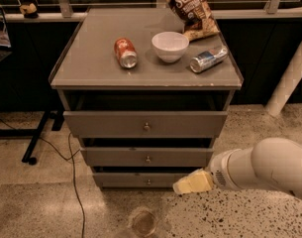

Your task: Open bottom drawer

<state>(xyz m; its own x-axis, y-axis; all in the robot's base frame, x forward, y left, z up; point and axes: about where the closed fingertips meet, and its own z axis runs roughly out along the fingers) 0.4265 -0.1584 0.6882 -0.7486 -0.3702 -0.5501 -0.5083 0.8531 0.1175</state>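
The grey cabinet (145, 76) has three drawers. The bottom drawer (135, 180) is the lowest, with a shallow grey front and a small round knob (148, 182) at its centre. My gripper (182, 186) is the cream-coloured tip of the white arm (269, 170). It sits low at the right, in front of the bottom drawer's right part and a little right of the knob. It is not on the knob. The middle drawer (146, 157) and the top drawer (145, 123) are above it, each with a like knob.
On the cabinet top lie a red can (125, 52), a white bowl (170, 46), a silver-blue can (208, 59) and a chip bag (190, 9). A black cable (74, 177) runs down the floor at the left. A round mark (143, 221) shows on the floor.
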